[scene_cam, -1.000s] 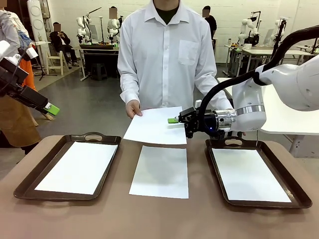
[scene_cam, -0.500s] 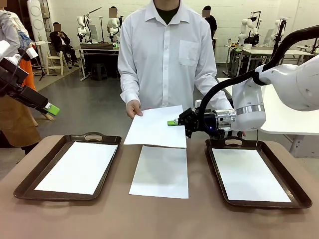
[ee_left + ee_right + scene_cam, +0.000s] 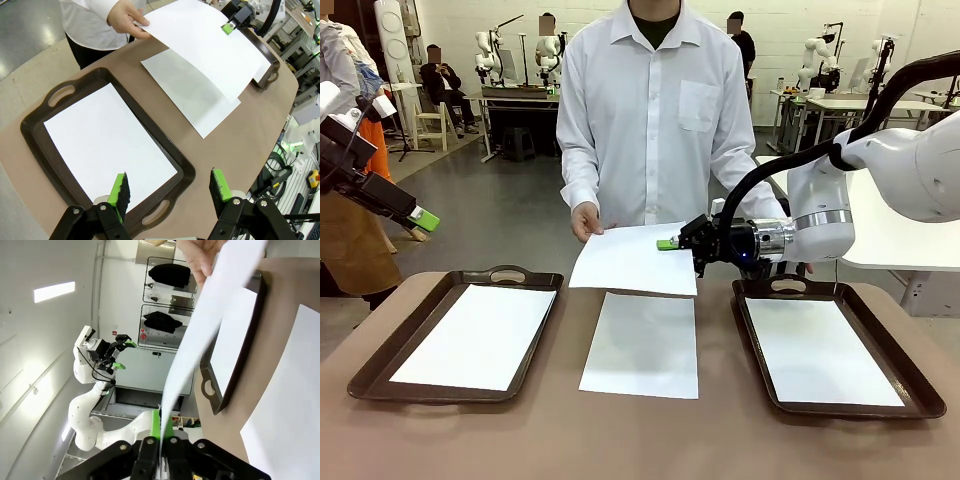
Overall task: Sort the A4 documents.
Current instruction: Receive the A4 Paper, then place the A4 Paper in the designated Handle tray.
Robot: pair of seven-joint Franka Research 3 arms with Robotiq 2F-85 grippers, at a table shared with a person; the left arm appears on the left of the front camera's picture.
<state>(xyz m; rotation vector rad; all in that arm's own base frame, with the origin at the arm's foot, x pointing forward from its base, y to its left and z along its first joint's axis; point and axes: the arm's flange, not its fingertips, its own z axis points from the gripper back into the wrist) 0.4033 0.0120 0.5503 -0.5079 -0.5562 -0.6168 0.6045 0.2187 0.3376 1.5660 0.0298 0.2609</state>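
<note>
Gripping right edge of raised sheet with right pincer, above middle sheet on counter; holding left pincer wide, well left, unobstructed.

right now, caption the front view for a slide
Right claw pinches the white sheet that a person's hand holds above the table.

Four blank white A4 sheets. The first sheet lies flat in the left tray, the second sheet in the right tray, and the third sheet on the tabletop between them. The fourth sheet hangs tilted above it, pinched by the right hand and the person's hand.
</note>
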